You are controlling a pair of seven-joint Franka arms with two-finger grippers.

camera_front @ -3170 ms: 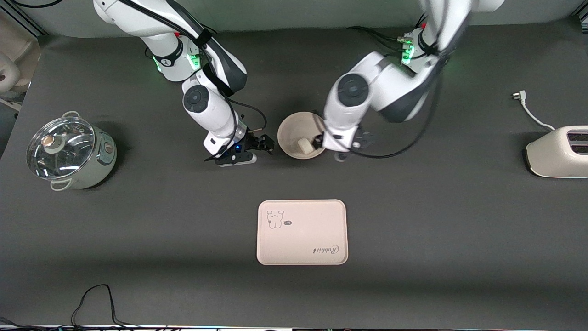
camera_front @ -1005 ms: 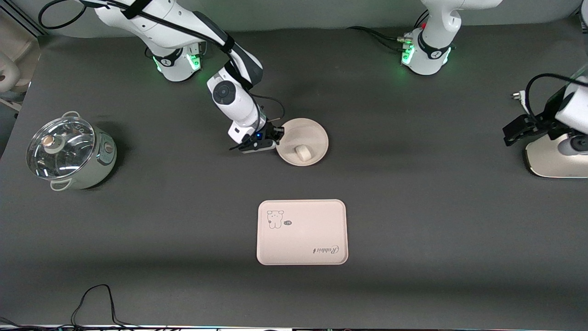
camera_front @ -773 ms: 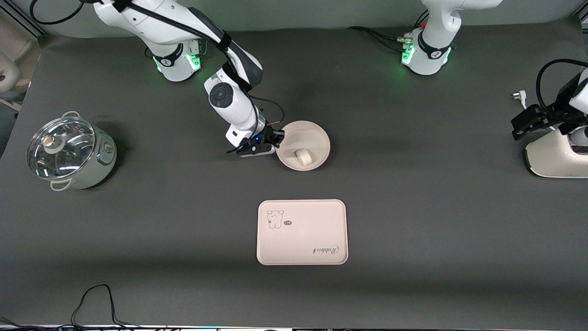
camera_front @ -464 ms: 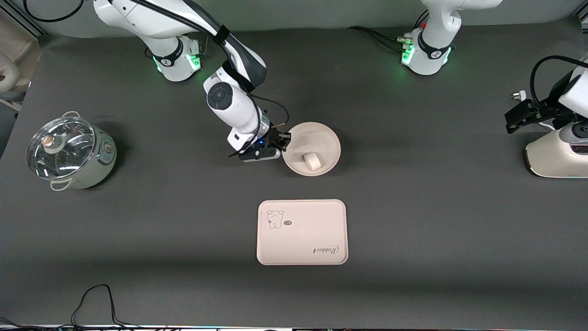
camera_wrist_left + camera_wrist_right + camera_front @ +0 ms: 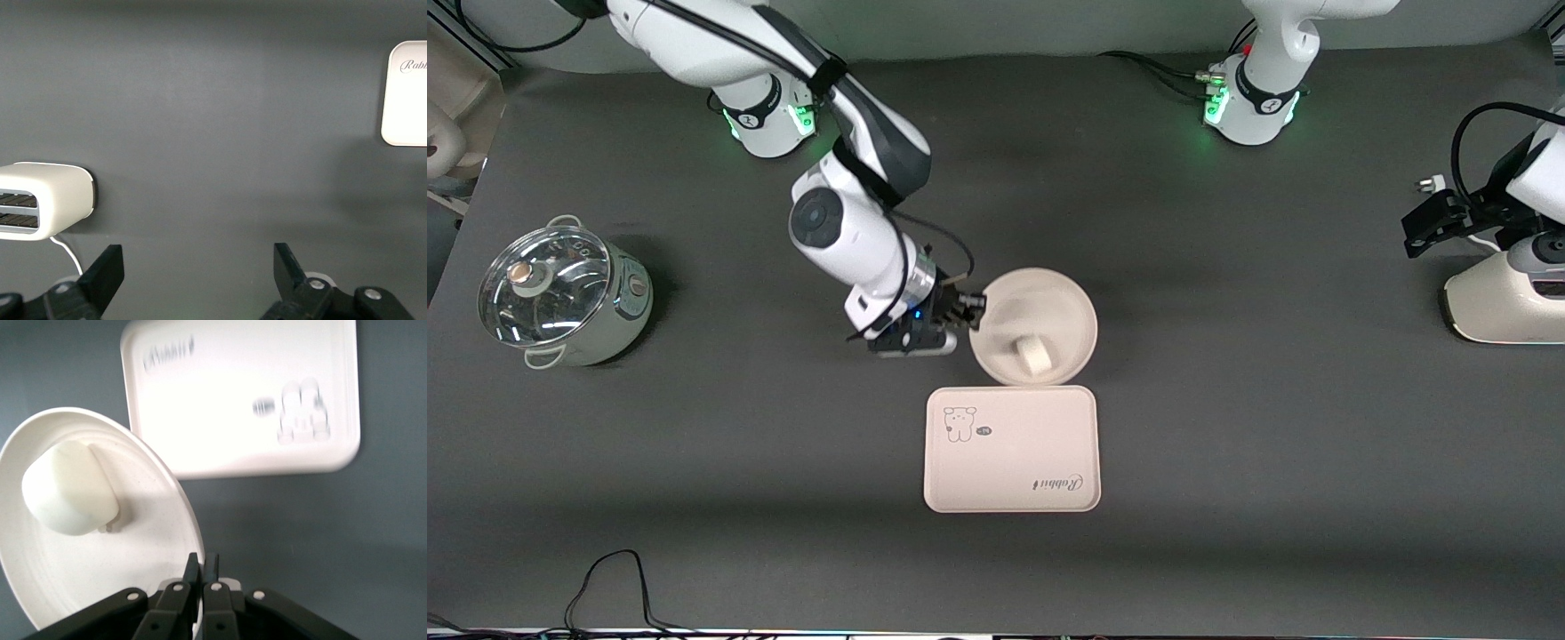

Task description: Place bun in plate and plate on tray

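The right end effector (image 5: pixel 971 313) is pinched shut on the rim of the plate (image 5: pixel 1064 302), holding it in the air just at the tray's (image 5: pixel 1014 462) edge that is farther from the front camera. The bun (image 5: pixel 1034 353) sits inside the plate, low toward the tray. The grip is a thin edge pinch on one side only, so the plate could tip or swivel in the fingers, and the bun, being loose, could roll out over the rim. If the plate is lowered too soon, it may catch the tray's raised edge. The left end effector (image 5: pixel 1427 227) waits spread wide over the toaster (image 5: pixel 1494 302), holding nothing.
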